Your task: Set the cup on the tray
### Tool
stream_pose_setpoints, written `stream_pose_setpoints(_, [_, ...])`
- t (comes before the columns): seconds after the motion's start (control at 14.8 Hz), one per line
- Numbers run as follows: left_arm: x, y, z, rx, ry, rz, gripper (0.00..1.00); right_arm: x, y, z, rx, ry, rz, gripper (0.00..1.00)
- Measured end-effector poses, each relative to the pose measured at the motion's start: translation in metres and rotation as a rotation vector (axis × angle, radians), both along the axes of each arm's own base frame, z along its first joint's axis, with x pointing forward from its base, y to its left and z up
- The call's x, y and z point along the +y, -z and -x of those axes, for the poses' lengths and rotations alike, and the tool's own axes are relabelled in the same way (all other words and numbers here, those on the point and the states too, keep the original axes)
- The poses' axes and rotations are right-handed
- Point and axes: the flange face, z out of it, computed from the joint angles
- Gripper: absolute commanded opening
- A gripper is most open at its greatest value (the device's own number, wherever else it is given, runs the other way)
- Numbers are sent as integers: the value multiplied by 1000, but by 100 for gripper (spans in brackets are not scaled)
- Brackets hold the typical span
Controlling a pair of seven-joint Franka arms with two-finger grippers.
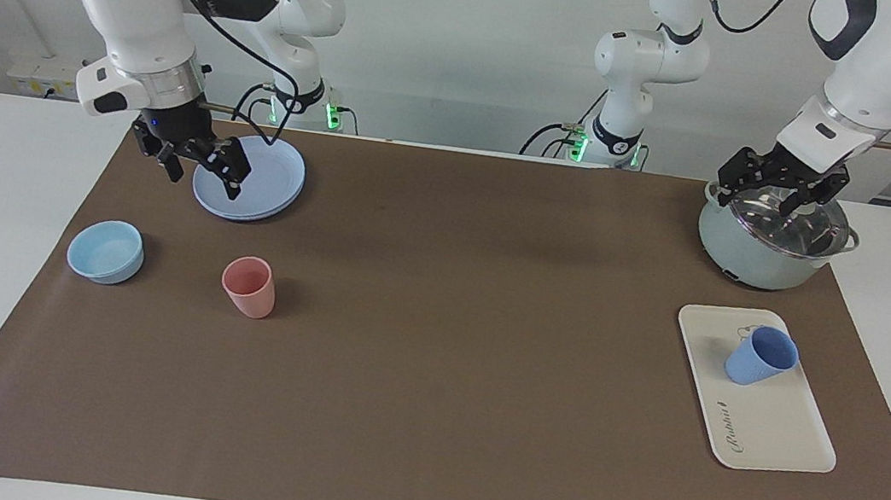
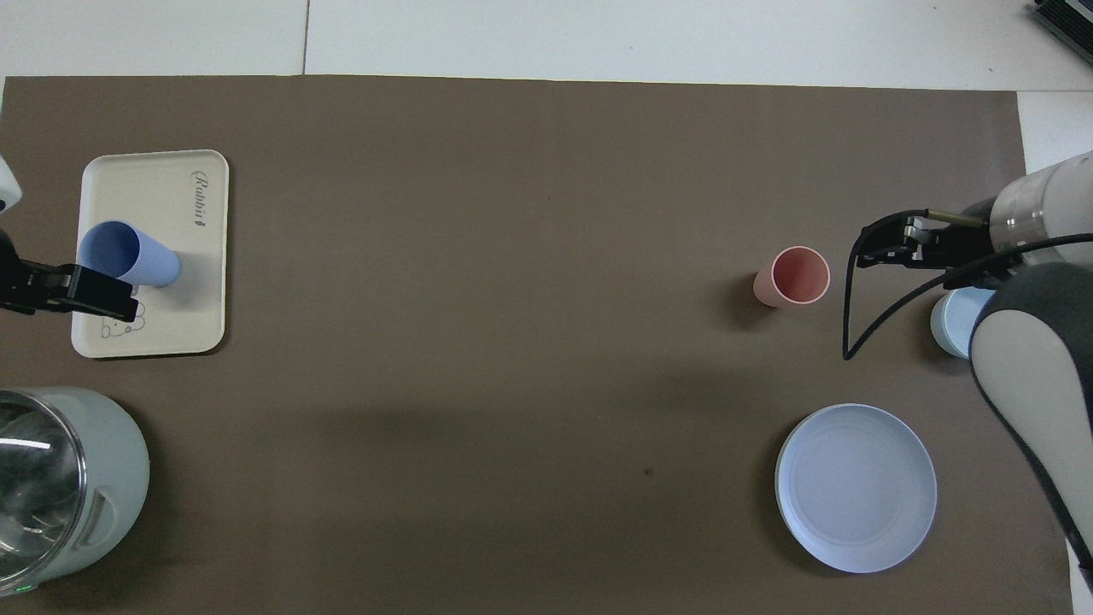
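Periwinkle-blue ribbed plastic cup (image 1: 762, 356) stands on the flat cream-white rectangular tray (image 1: 774, 431), on the tray's half nearer the robots, close to the small bear drawing. The tray lies on the brown mat at the left arm's end of the table.

Only the facing view shows both grippers whole. There the left gripper (image 1: 780, 191) hangs high near the tray and only in the picture overlaps the glass lid of the pale green pot (image 1: 754, 256), which sits nearer the robots than the tray; its fingers are spread and hold nothing, well apart from the cup. The overhead view shows just a dark part of that gripper (image 2: 73, 290) overlapping the cup's rim (image 2: 128, 256), a matter of height only, and it cuts the pot at the frame's corner.

The right gripper (image 1: 207, 163) hangs high near the pink cup, not over the round blue plate (image 1: 257, 174), fingers spread, empty. The pink plastic cup (image 1: 250, 286) and the shallow light-blue bowl (image 1: 106, 250) stand farther from the robots than the plate; in the overhead view the right arm hides most of the bowl.
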Motion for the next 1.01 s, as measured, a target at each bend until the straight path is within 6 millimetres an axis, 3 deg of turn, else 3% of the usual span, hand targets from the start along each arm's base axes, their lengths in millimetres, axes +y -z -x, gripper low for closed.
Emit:
stream_pose_setpoints(0.41, [0,0,0,1,0,0,100,24,-13,12,33,-71,5,100])
stream_pose_setpoints(1.01, [0,1,0,2,0,0,100,12,-42,6,-44,-188,57,100])
